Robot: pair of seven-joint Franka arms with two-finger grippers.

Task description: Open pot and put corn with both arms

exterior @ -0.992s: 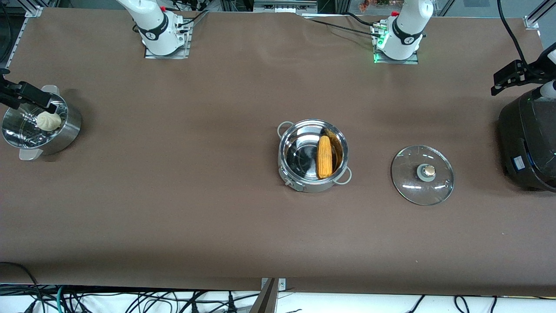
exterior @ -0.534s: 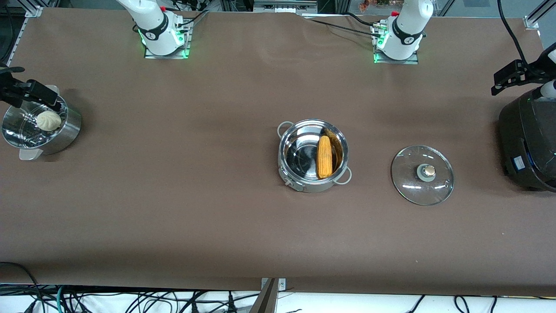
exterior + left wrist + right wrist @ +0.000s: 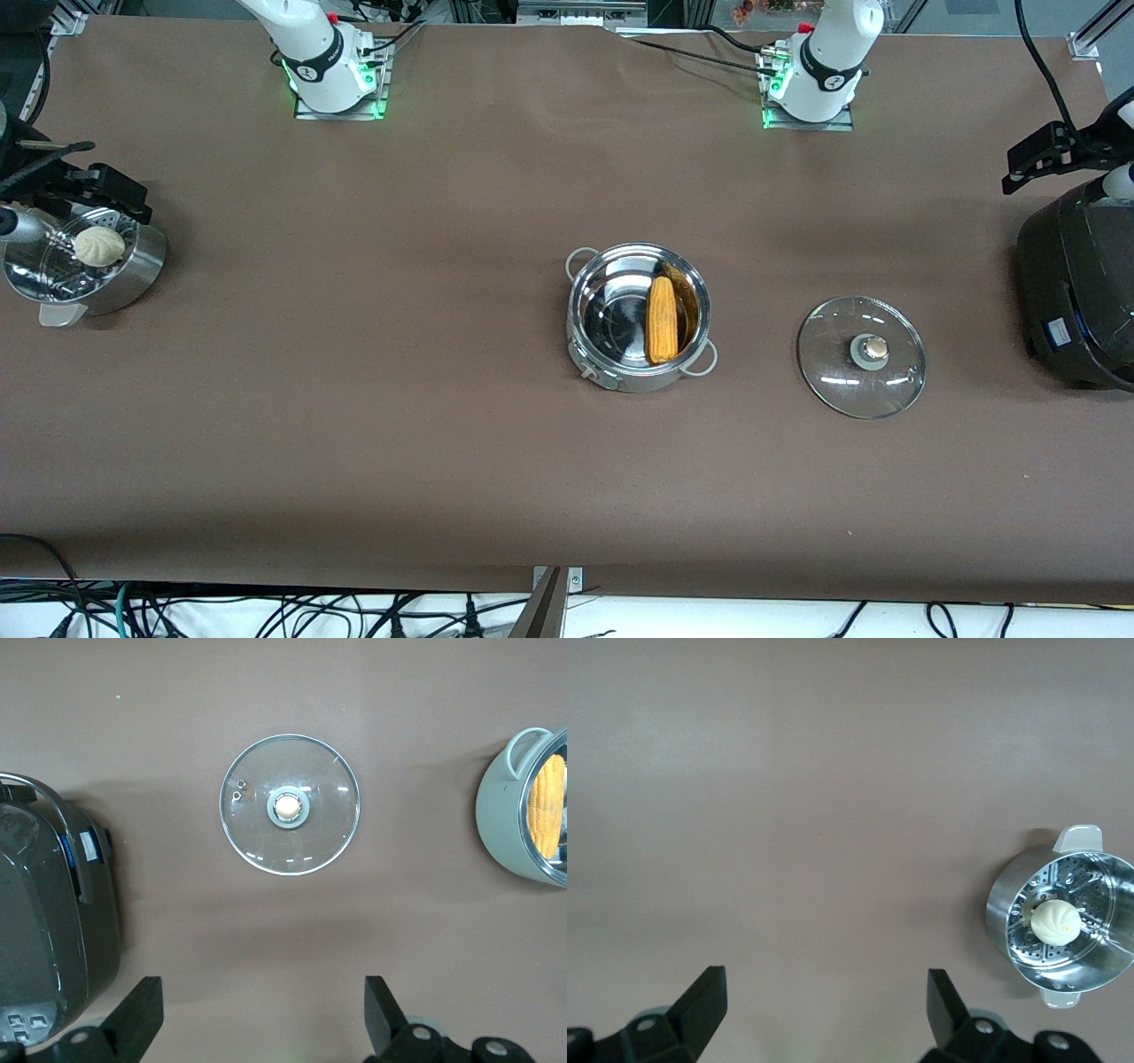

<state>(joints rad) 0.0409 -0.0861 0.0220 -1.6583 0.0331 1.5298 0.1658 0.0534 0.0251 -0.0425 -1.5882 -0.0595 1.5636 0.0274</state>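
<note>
With the corn (image 3: 662,319) lying in the open pot (image 3: 638,316) and the lid (image 3: 861,356) beside it on the tabletop (image 3: 354,399), the right pincer (image 3: 106,190) has drifted off the steamer bowl (image 3: 84,261), both pincers wide and empty, left pincer (image 3: 1032,159) over the rice cooker (image 3: 1076,283): job looks finished.

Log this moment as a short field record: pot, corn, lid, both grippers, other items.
pot: open pot mid-table, lid off
corn: corn lies inside the pot, against the wall toward the left arm's end
lid: glass lid flat on the table beside the pot, toward the left arm's end, knob up
left gripper: left gripper high above the table by the rice cooker, jaws open, empty
right gripper: right gripper over the table beside the steamer bowl, jaws open, empty
other: bun in the steamer bowl
</note>
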